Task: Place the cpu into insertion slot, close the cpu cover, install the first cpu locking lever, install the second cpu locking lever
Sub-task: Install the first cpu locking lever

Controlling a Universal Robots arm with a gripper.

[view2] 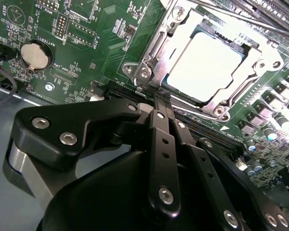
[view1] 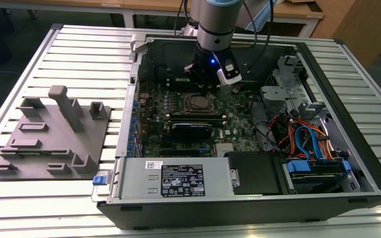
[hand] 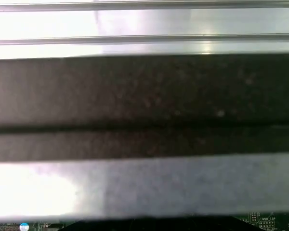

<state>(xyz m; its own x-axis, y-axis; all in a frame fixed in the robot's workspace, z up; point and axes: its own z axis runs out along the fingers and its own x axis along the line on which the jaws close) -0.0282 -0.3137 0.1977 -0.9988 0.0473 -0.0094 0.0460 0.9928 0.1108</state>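
The slatted aluminium worktop (view1: 38, 203) carries an open computer case (view1: 243, 214) lying on its side. A grey fixture plate (view1: 45, 144) sits at its 9 o'clock, just beside the case wall. Bare slats run along the worktop's near edge and at 3 o'clock of the case.

Inside the case, the labelled power supply (view1: 170, 181) fills the near wall at 6 o'clock. Blue and orange cables (view1: 303, 139) bunch at 4 o'clock. The green motherboard (view1: 177, 124) spreads across the middle.

The cpu (view1: 196, 102) lies flat in its socket at the board's centre. In the second wrist view its (view2: 204, 65) dull silver top glares white. The cpu cover (view2: 154, 57) is folded down around it as a silvery frame.

The claw (view1: 204, 84) hangs at the socket's 12 o'clock. In the second wrist view the claw (view2: 157, 98) has its fingers drawn together, the tip just beside the cover's corner. Whether they pinch anything I cannot tell.

Wooden desks (view1: 296, 12) stand beyond the worktop.
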